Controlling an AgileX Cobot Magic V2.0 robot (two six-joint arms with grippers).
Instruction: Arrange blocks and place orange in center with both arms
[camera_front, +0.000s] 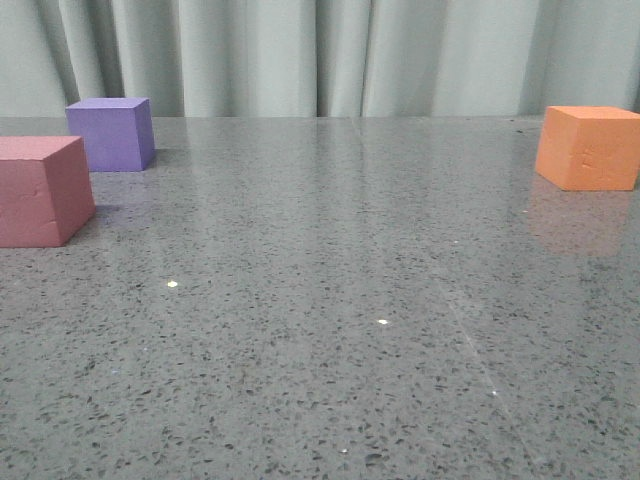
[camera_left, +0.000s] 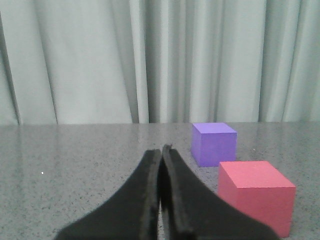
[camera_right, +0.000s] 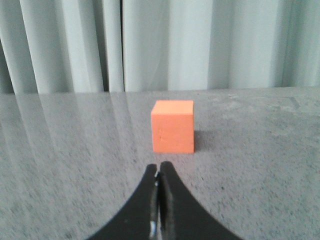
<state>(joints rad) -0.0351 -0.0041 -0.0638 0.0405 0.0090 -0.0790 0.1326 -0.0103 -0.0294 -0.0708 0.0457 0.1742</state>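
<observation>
Pointing straight ahead, the right gripper (camera_right: 158, 176), fingers pressed together and empty, faces the orange cube (camera_right: 173, 126) resting on the grey table (camera_front: 330, 330) near its right edge. The left gripper (camera_left: 161, 155), likewise closed, sits beside the pink-red cube (camera_left: 256, 194), with the purple cube (camera_left: 213, 143) behind.

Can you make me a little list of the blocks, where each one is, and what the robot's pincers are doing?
orange block: far right of the table, alone
purple block: far left, near the curtain
pink-red block: left edge, in front of the purple one, a small gap between them
table: grey speckled, middle bare
curtain: pale, behind the table
left pincer: shut, holding nothing, purple and pink-red blocks ahead of it
right pincer: shut, holding nothing, pointing at the orange block
orange in the centre: not yet
</observation>
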